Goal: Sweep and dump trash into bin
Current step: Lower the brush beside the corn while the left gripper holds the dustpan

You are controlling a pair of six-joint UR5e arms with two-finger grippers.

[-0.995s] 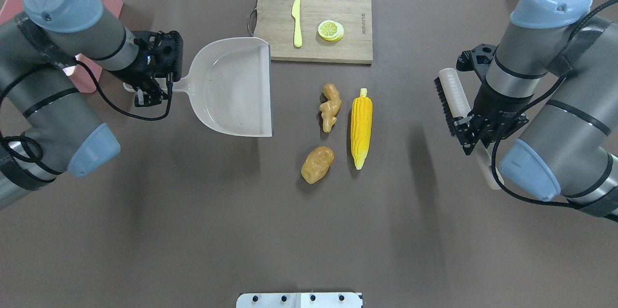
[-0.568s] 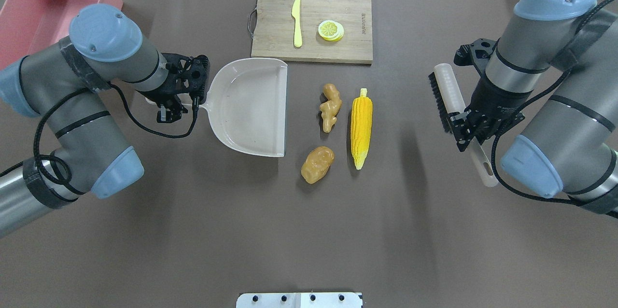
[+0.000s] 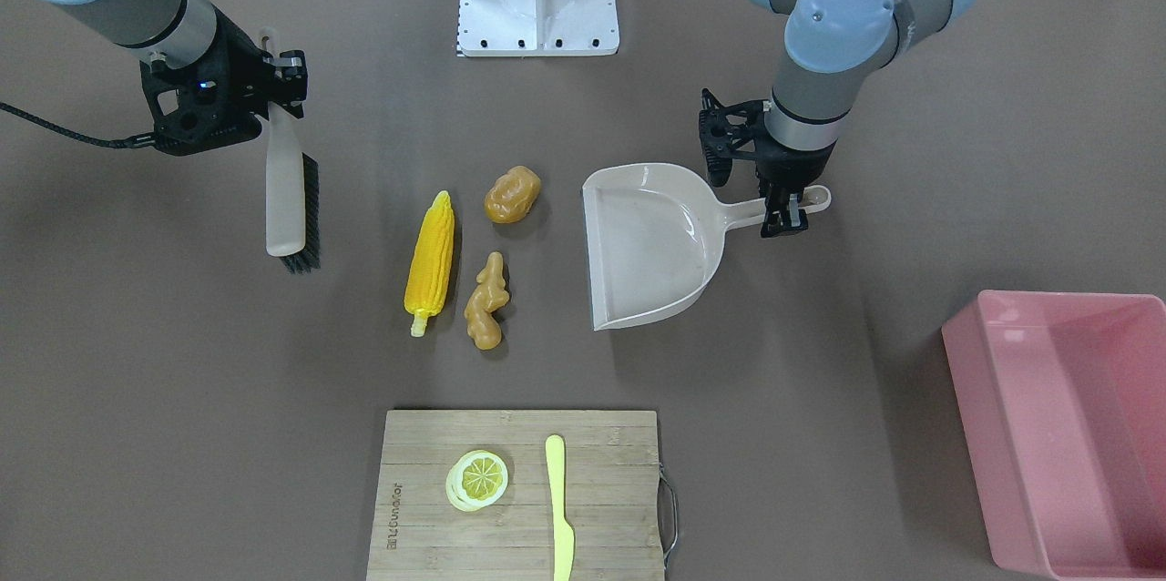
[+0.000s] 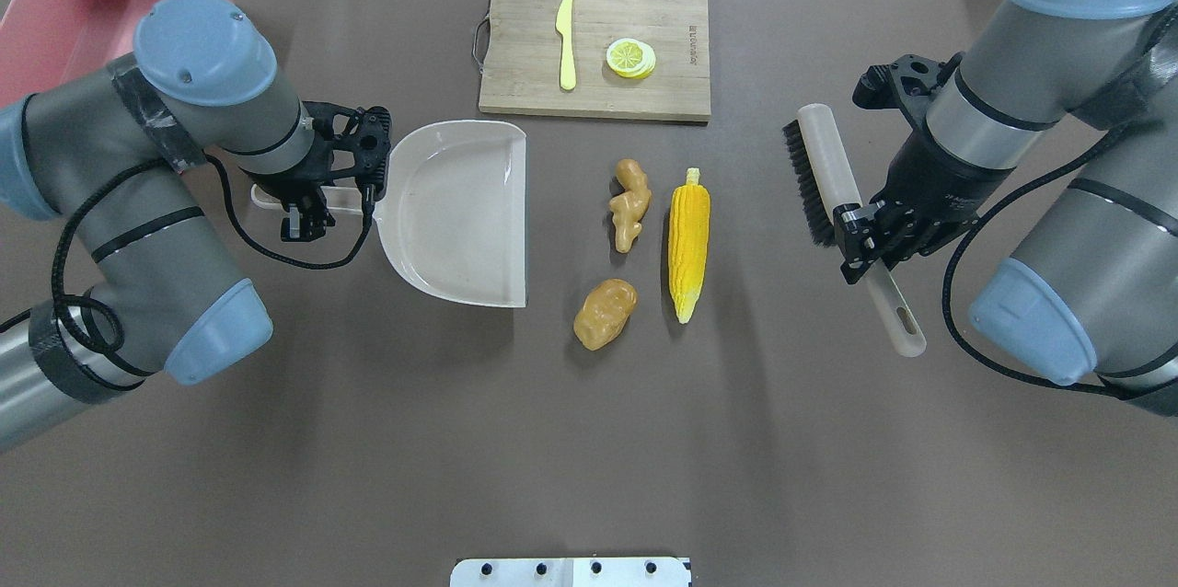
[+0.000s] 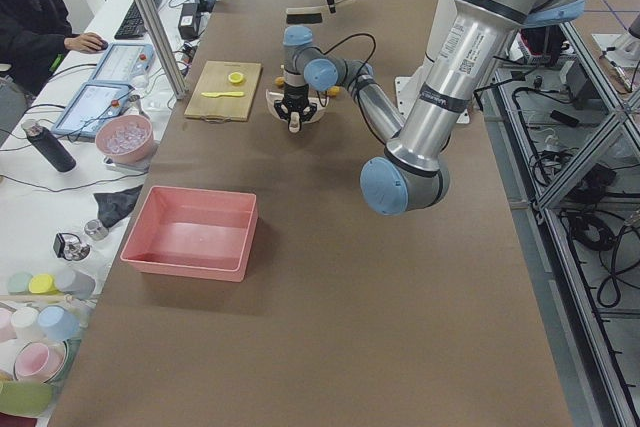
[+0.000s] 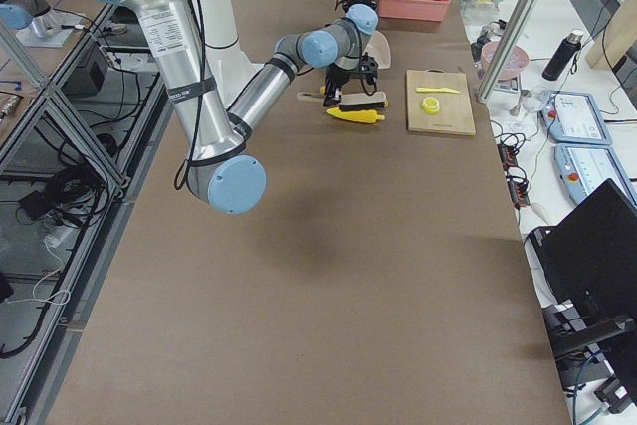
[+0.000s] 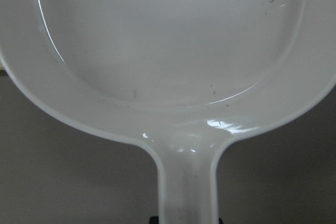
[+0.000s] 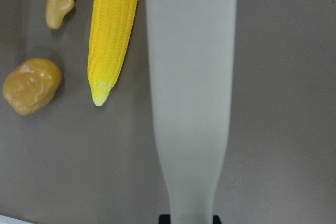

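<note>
Clock directions here are read off the overhead view, from the middle of the table [image 4: 589,458]. All three bits of trash are lying on the table right around the centre. The corn cob [image 4: 689,242] lies lengthwise with its pointed tip toward 6 o'clock. The ginger root [image 4: 629,214] is just beside it at the corn's 9 o'clock, not touching. The potato lump [image 4: 605,314] sits near the ginger's 6 o'clock, a small gap off the corn's tip. The pink bin [image 4: 64,17] is way off in the 10 o'clock corner, well apart from the trash.

The left gripper [image 4: 296,217] is out at 9 o'clock, jaws pinching the handle of the beige dustpan [image 4: 460,210]. The pan's straight open lip faces 3 o'clock, toward the ginger, with a strip of bare table between them. The left wrist cam just shows the scoop, with the handle running down between the fingers.

The right gripper [image 4: 870,251] is at 3 o'clock, jaws clamped on the handle of the hand brush [image 4: 822,159]. The black bristles face 9 o'clock, toward the corn, near it but apart. Honestly can't tell if the bristles or the pan lip actually touch the table.

Up at 12 o'clock there's a wooden cutting board [image 4: 635,90] with a pale yellow knife [image 4: 565,40] and a lemon slice [image 4: 630,58] on it.
</note>
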